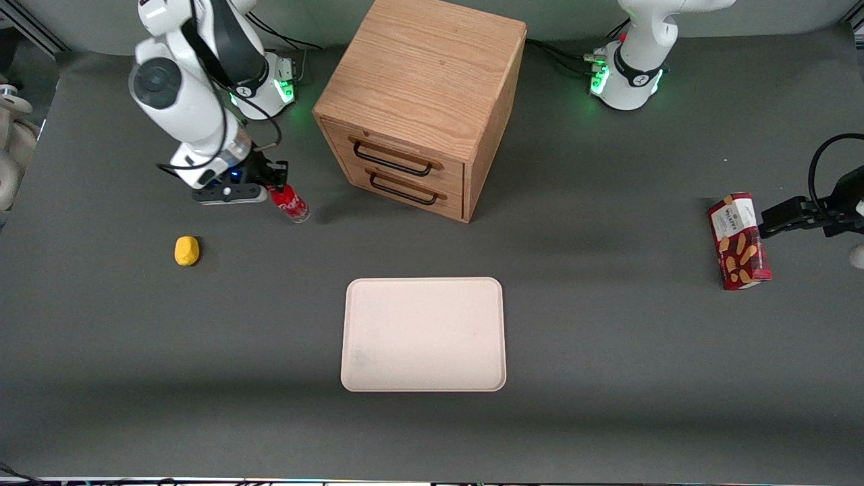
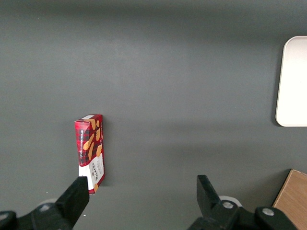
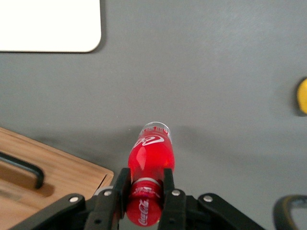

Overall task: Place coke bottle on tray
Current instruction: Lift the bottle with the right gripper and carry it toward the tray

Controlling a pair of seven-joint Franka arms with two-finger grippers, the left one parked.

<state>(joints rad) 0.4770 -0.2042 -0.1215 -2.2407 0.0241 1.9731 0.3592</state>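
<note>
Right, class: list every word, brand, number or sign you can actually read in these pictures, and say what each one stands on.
White script logo on the coke bottle, held at its neck by the gripper: Coca-Cola-style lettering, not fully legible.
White label on the red snack box: print too blurred to read.
Small round marks on the arm bases: not legible.
Tray, wooden drawer cabinet, yellow object: no text.

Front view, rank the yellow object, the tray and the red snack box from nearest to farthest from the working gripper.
The gripper is shut on the coke bottle, beside the drawer cabinet.
1. Yellow object: nearest, toward the working arm's end, closer to the camera than the gripper.
2. Tray: mid-table, in front of the cabinet.
3. Red snack box: farthest, at the parked arm's end.
</note>
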